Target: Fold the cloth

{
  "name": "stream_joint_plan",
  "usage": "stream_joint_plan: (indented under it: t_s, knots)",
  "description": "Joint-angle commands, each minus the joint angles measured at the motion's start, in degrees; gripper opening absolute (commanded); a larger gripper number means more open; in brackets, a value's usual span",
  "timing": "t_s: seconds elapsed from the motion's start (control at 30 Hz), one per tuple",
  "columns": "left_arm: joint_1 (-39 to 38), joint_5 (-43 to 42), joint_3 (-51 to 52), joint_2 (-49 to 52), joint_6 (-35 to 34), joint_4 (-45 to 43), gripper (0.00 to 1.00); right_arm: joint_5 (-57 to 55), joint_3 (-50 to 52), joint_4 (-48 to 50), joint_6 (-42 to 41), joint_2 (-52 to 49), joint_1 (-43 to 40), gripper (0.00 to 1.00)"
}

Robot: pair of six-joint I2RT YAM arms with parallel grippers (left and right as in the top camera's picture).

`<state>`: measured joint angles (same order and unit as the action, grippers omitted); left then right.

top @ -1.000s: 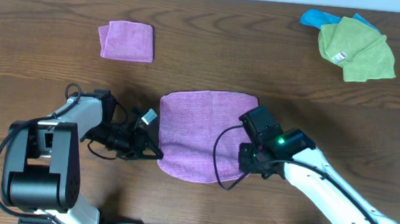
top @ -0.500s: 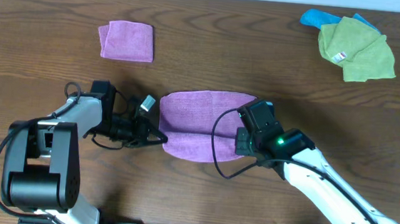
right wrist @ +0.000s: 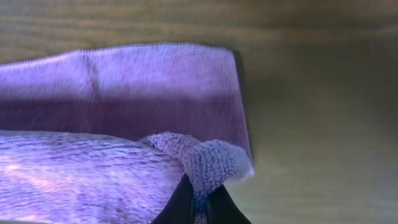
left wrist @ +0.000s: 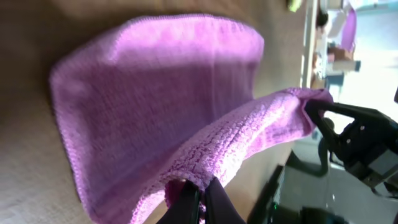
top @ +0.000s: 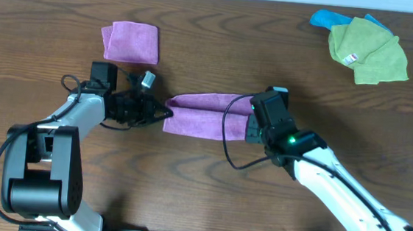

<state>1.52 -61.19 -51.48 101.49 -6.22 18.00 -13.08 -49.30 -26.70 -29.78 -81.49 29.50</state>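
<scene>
Pinching the cloth (top: 205, 115) at both ends, my left gripper (left wrist: 200, 198) and right gripper (right wrist: 199, 200) are each pressed together on a corner of its lifted edge. From overhead, my right wrist (top: 274, 122) covers that gripper's tips, and both wrist views cut the fingers off at the bottom. The cloth lies mid-worktop (top: 212, 49) as a long violet band, doubled over: nubbly pile, stitched hem, rounded corners.

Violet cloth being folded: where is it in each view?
Overhead: the cloth is a narrow band at table centre.
Left wrist: the cloth fills most of the frame; raised edge pinched by the left gripper at bottom centre.
Right wrist: the cloth spans left and centre; corner pinched by the right gripper at bottom centre.
Shared landmark: the brown wooden table under it.
</scene>
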Motion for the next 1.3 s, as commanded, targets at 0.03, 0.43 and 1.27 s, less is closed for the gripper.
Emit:
stream_joint_plan:
  t_s: [0.03, 0.43, 1.27]
  knots:
    - [0.3, 3.8, -0.9, -0.4, -6.8, -3.8, 0.06, -1.5, 0.1, 2.2, 2.7, -2.6, -1.5, 0.06]
    - [-3.5, 13.9, -0.9, -0.4, -11.0, -10.6, 0.06, -1.9, 0.1, 9.8, 5.7, -7.5, -2.2, 0.07]
    - [-6.0, 25.9, -0.9, -0.3, -13.1, -14.3, 0.06, -2.1, 0.1, 16.9, 7.2, -14.0, -4.1, 0.10]
